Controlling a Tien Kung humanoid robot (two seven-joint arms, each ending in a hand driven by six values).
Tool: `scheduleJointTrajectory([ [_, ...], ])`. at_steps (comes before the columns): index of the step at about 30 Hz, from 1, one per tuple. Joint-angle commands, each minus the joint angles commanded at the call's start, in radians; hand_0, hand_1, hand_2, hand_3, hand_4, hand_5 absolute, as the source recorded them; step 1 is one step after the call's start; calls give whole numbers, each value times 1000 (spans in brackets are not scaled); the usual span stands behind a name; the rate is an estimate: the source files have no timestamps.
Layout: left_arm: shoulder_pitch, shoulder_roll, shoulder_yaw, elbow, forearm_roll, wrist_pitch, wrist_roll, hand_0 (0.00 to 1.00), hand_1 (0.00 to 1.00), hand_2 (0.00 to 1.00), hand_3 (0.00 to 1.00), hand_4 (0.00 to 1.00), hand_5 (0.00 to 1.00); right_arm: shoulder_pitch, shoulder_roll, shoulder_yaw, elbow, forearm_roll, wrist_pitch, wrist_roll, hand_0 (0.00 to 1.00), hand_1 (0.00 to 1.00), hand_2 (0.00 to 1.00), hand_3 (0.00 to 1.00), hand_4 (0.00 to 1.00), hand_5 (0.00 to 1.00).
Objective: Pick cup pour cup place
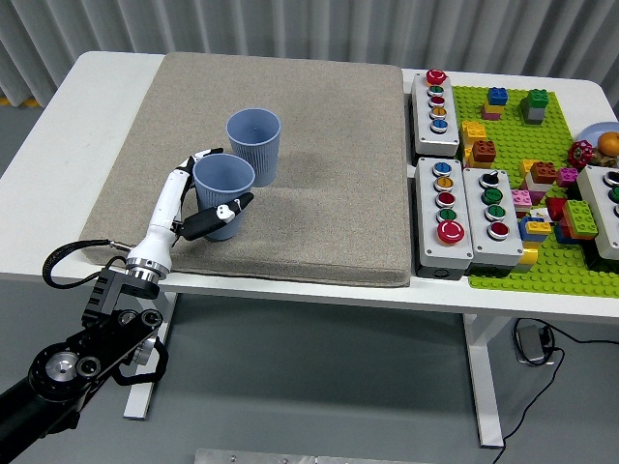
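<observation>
No text, label, brand or number is legible on anything here.

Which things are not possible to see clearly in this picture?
Head view only:
- Left hand fingers behind the held blue ribbed plastic cup: the cup hides them.
- Right arm: outside the frame.
- Pale blue plate and person at the right edge: cut off.

Matt ribbed plastic cups (253, 143) on rough felt-like mat (319, 193).
</observation>
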Motion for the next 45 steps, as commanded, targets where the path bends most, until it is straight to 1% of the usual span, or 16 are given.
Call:
scheduleJointTrajectory([
  [2,0,0,-1,1,2,-5,1,634,677,807,845,947,430,0,0,0,0,0,0,0,690,659,602,597,3,282],
  [3,0,0,-1,1,4,-8,2,641,682,816,850,962,450,0,0,-1,0,0,0,0,690,660,602,597,2,281],
  [7,3,0,-1,1,10,-13,4,641,682,816,850,962,450,-2,1,1,0,0,1,0,690,660,602,597,2,281],
  [19,29,4,-17,-11,17,-7,2,640,681,815,850,974,465,-10,1,9,1,0,2,0,690,659,602,597,2,277],
  [24,29,3,-19,-15,14,1,-3,640,682,810,845,975,465,-8,1,12,1,0,3,0,690,659,603,596,2,273],
  [27,32,5,-22,-19,23,-7,1,642,683,812,848,976,469,-8,0,12,1,0,2,0,690,659,602,597,2,270],
  [38,45,9,-30,-29,32,-12,5,643,687,813,849,978,475,-6,0,14,1,0,1,1,690,659,602,597,2,270],
  [44,46,8,-35,-32,44,-27,10,645,696,819,849,980,478,-5,0,13,1,0,1,0,690,659,602,597,2,270],
  [45,46,8,-36,-33,48,-31,11,653,710,844,858,978,476,-4,0,13,1,0,1,0,690,659,602,597,2,267],
])
